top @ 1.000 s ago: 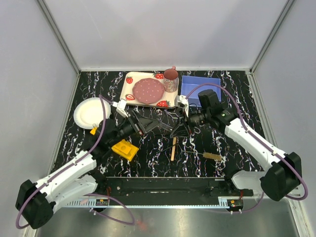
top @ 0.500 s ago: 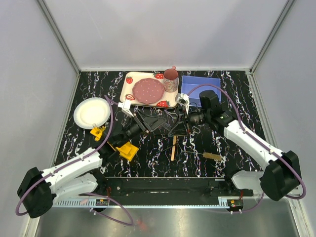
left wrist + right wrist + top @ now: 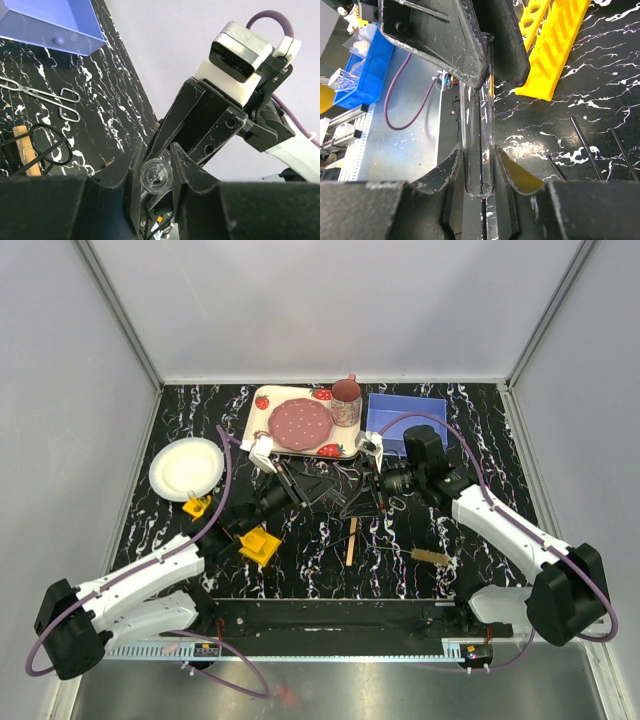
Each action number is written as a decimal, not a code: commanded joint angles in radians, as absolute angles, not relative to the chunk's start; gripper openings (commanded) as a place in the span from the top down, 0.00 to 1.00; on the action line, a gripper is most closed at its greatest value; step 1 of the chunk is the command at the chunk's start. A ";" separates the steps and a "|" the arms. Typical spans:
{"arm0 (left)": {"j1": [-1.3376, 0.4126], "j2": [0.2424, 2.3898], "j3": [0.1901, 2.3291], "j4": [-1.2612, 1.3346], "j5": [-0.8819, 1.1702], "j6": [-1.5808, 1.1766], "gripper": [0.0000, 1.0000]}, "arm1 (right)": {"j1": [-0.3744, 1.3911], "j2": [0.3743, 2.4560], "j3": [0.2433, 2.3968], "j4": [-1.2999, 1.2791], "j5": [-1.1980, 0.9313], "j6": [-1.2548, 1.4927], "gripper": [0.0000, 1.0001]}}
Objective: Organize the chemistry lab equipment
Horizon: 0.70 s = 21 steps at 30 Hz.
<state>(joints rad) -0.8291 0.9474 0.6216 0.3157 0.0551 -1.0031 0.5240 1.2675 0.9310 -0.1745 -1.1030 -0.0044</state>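
A clear glass tube spans the gap between my two grippers above the table's middle. My right gripper is shut on its rounded bottom end. My left gripper is shut on the other end, where the tube shows end-on between the jaws. From above, the left gripper and right gripper meet nose to nose. The yellow rack lies near the left arm. A wooden stick and a tube brush lie in front. Wire tongs rest on the marble table.
At the back stand a strawberry-print tray with a pink plate and cup, and a blue box. A white plate sits far left, with a small yellow piece beside it. Black wire parts lie under the grippers.
My left jaws have closed from wide open onto the tube held by the right gripper. The left arm's elbow has shifted slightly. The right arm has hardly moved.
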 commanded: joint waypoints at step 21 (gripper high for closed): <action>-0.848 0.634 0.854 -0.652 -0.501 -0.632 0.91 | 0.313 1.131 0.956 -0.566 -0.899 -0.552 0.00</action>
<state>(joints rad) -0.8455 0.6914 0.7967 -0.3935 -0.2901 -0.7044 0.3580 1.1770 0.9360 -0.4427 -1.0336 -0.3508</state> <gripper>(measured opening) 0.274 0.994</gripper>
